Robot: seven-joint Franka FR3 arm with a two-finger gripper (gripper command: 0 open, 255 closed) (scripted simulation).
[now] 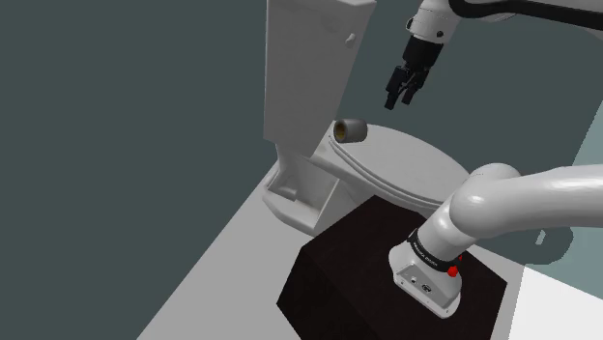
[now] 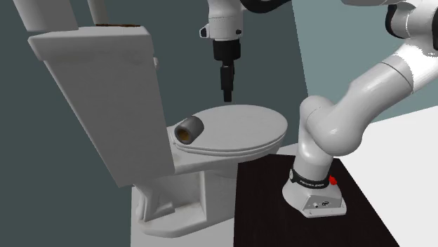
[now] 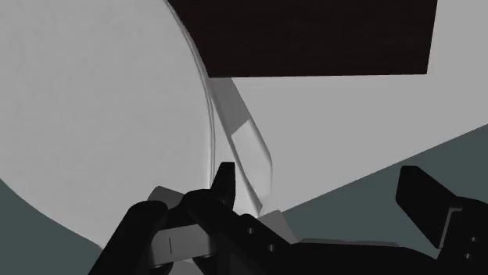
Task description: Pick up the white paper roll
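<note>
One roll (image 1: 350,129) lies on its side on the toilet lid (image 1: 416,164), below and toward the shoulder view's left of the gripper (image 1: 397,99), whose fingers are spread and empty.

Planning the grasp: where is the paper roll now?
In the shoulder view the grey paper roll lies on its side on the toilet lid, near the tank, below and left of the hand.

Single items throughout, two fingers only

One toilet (image 2: 203,175), with one tank (image 1: 309,77) and one lid (image 1: 416,164); one grey paper roll (image 1: 350,128) with a brownish core; one white arm (image 1: 522,208), bearing one black gripper (image 1: 399,100) with two fingers (image 3: 422,195); one dark stand (image 1: 338,280); one red button (image 1: 452,271) at the arm's base.
</note>
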